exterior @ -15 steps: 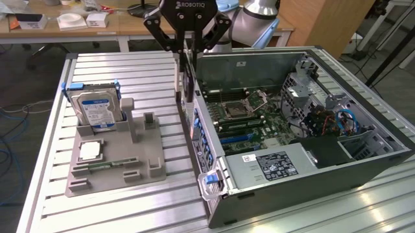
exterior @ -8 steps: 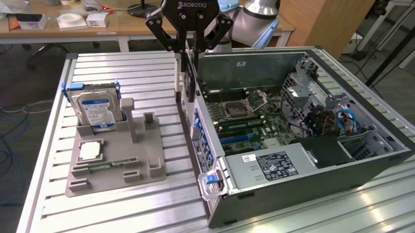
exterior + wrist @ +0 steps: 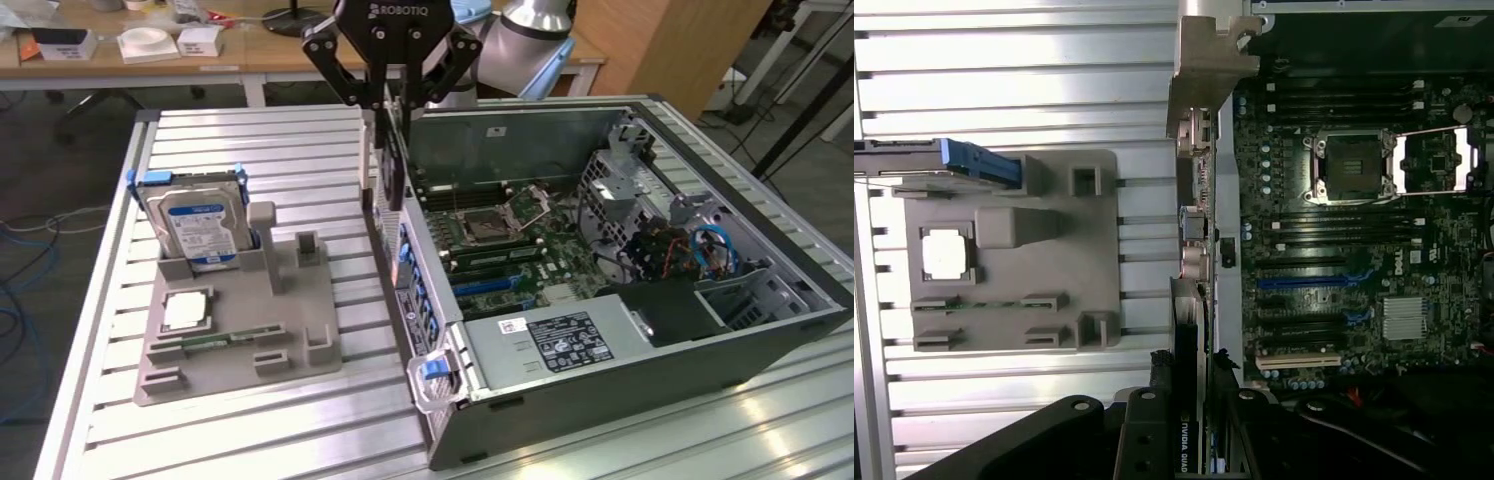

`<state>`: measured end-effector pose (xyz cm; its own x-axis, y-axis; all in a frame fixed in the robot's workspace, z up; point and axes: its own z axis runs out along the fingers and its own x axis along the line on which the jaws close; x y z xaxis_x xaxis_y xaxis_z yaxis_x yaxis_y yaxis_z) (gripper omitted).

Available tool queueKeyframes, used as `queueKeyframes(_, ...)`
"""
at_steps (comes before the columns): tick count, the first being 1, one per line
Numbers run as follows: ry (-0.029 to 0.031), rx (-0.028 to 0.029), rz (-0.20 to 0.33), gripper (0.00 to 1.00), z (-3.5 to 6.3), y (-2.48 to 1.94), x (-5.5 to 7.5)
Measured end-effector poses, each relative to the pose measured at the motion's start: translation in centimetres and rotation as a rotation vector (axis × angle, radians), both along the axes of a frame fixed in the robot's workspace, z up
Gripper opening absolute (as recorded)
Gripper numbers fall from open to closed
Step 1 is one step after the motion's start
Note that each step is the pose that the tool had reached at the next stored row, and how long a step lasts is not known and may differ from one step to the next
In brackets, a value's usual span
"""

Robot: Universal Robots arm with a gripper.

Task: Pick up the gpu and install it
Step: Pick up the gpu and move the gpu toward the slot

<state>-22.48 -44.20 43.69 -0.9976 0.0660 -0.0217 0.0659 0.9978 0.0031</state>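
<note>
While the single gripper [image 3: 392,100] hangs in the upper middle of the exterior view, its two fingers [image 3: 350,85] stand partway closed, one pressed to each flat side of the one gpu [image 3: 390,170]. That card hangs upright and edge-on straight below the gripper, over the near side wall of the open computer case [image 3: 601,410], with the motherboard [image 3: 514,235] just to the exterior view's right of it. In the wrist view the gpu [image 3: 1190,340] runs out from between the gripper's [image 3: 1194,425] dark fingers [image 3: 1149,440], its silver bracket [image 3: 1206,70] at the far end; it sits between the gray holder [image 3: 1004,275] and the motherboard [image 3: 1344,250].

On the slatted metal table [image 3: 240,140], toward the exterior view's left, lies one gray holder [image 3: 287,320]. It carries one hard drive [image 3: 200,225] standing on edge, one square processor chip [image 3: 184,310] lying flat, and one narrow green memory stick [image 3: 220,340] beside that chip. All three sit well apart from the gripper.
</note>
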Motion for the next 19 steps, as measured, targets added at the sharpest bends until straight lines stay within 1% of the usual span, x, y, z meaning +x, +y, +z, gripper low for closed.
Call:
queueKeyframes(3,0.0000,0.0000,0.000,0.26,-0.07,0.00,0.22)
queueKeyframes(19,0.0000,0.0000,0.000,0.26,-0.12,0.00,0.45)
